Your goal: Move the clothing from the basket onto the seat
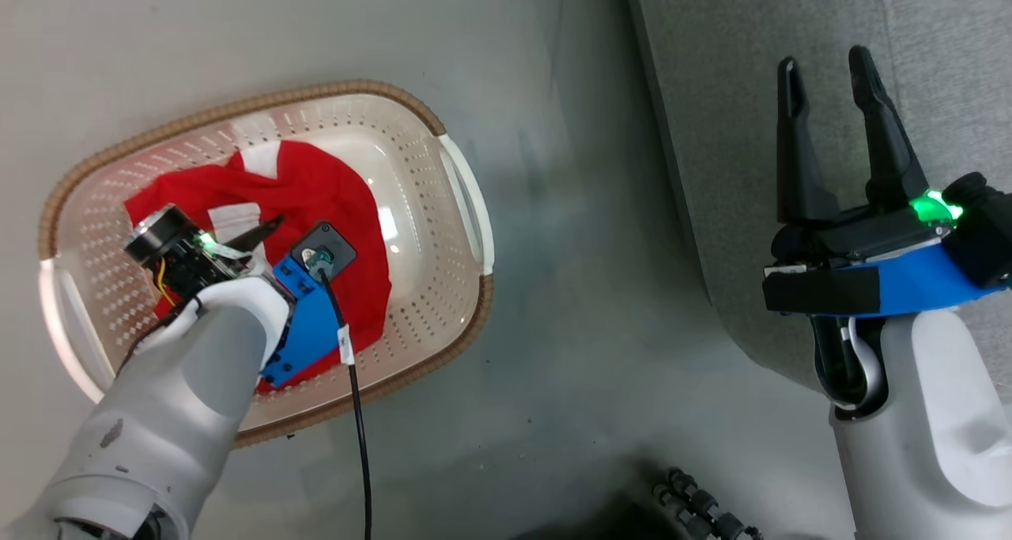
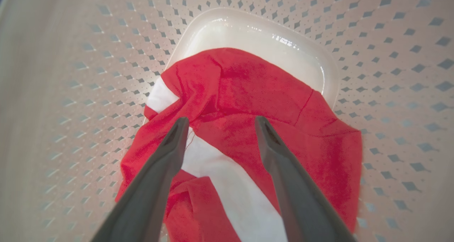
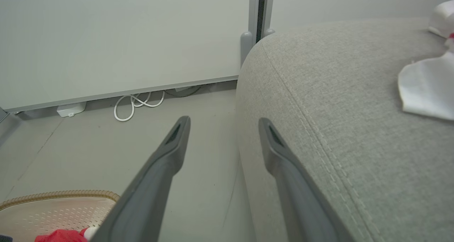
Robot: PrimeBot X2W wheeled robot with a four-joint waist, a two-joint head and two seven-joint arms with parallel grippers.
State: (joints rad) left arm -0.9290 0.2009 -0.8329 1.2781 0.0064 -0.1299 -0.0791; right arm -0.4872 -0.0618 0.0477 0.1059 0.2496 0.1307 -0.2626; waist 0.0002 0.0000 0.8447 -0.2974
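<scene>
Red clothing, one piece, lies in the one basket, at 9 o'clock from the one seat. Two grippers: left gripper spread wide, empty, over the clothing; right gripper spread wide, empty, over the seat's edge.

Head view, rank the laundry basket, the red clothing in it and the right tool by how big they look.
1. Cream-white perforated plastic basket with brown woven rim
2. Bright red fabric clothing with white panels, partly hidden by the left arm
3. Right tool, two dark fingers; nearer the camera, so looks oversized
</scene>
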